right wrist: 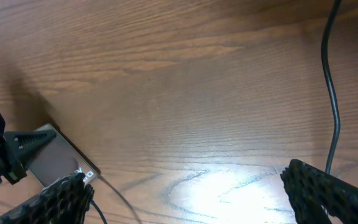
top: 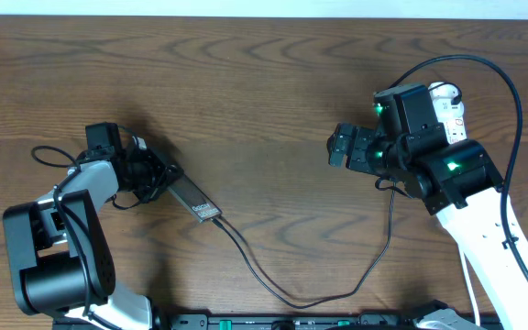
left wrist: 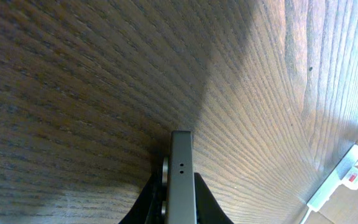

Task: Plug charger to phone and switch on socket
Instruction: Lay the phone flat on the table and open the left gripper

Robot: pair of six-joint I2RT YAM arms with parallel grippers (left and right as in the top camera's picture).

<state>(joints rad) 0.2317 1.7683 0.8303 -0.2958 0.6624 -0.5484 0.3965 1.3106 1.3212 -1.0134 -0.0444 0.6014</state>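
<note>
I read the step in hand as the switch. The charger (top: 291,295) runs in a long loop along the near side of the surface (top: 264,73), and its tip meets the lettered end of the phone (top: 195,203). I cannot tell from here whether the plug is fully seated. Before going for the socket (top: 449,103) I would check that joint in the right wrist view, and hold the phone firm so that no tug on the cable pulls the tip out. The socket lies at the far right, mostly hidden under the right arm (top: 466,183). The left wrist view shows a red patch (left wrist: 353,179) on it that I take for the switch. To press it well I would turn the right hand (top: 335,148) round over the strip and close its fingers into one firm point. Then I would come down squarely on the red part without dragging the strip sideways. The left hand (top: 161,180) is clenched on the phone's left end, reaching in low from the left, with the phone angled toward the near right. The right hand is released, fingers spread wide and grasping nothing. It points left toward the middle of the surface, with the socket behind it.
</note>
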